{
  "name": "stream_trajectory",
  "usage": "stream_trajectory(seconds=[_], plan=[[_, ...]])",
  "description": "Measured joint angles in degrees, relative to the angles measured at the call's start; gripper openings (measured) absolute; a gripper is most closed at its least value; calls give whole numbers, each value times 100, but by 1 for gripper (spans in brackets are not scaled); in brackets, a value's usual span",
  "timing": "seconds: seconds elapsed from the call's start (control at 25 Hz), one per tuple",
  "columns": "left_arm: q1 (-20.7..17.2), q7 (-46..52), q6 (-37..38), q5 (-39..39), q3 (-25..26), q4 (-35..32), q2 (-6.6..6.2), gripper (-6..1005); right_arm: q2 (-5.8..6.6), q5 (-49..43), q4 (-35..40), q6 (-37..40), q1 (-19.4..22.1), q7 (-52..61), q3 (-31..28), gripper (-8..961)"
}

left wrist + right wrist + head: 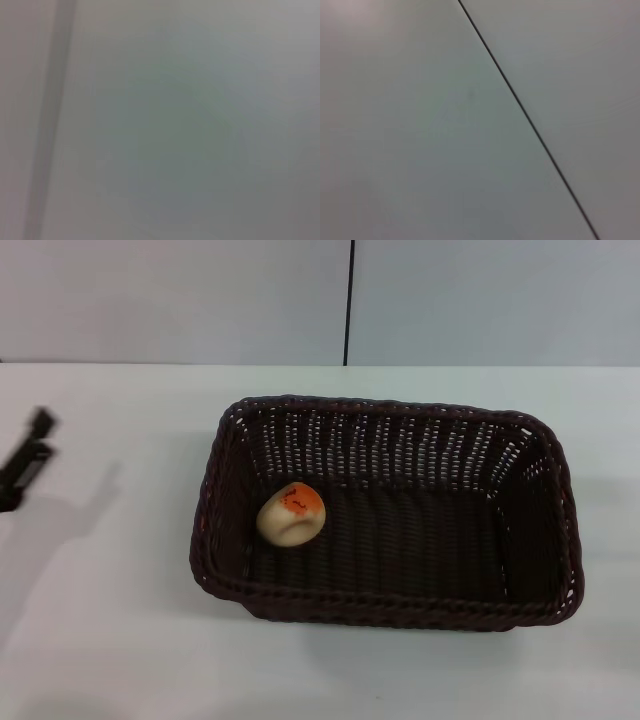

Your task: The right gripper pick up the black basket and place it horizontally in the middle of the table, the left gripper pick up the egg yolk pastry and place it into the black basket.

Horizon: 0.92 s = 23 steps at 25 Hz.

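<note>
So here's where things sit: the black basket (385,510) is lying flat on the white surface (110,620), long axis running side to side across my head view, roughly mid-table and a touch toward my right. The egg yolk pastry (291,513) is already inside it, resting on the basket floor near the left end, tipped a bit so the orange glazed top faces up and to the right.

My left claw (25,462) is way off at the left edge of the head view, well apart from the basket and holding nothing — it's too blurred there for me to tell whether the fingers are spread or pressed together. So the pastry lies to the right of that claw, across a bare stretch of surface and over the basket's left wall.

My right claw isn't in view at all. Both wrist views just show blank pale wall or surface, the right one crossed by a thin dark seam.

Judging by the layout, both placements look done — nothing left but parking the arms, I'd say.
</note>
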<state>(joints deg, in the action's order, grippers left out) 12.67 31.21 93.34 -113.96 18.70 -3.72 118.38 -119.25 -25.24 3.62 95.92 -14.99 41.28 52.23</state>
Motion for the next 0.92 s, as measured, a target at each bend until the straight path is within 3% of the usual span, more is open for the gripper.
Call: stream_trajectory(seconds=[0.04, 0.12, 0.28, 0.68, 0.92], plan=[[0, 0, 0, 0, 0, 0, 0, 829, 0, 0, 0, 0, 0, 0, 0, 721], [-265, -369, -22, 0, 686, 322, 8, 829, -6, 3, -371, -7, -216, -586, -304, 720], [-416, -624, -101, 0, 1008, 524, 12, 829, -10, 2, -486, -38, -334, -895, -440, 719], [-429, -861, -238, -4, 1064, 621, 26, 829, -10, 3, -441, -709, -487, -964, -503, 719], [-312, -1996, -579, -29, 1049, 836, 27, 829, -9, 3, -373, -653, -478, -1013, -528, 719]])
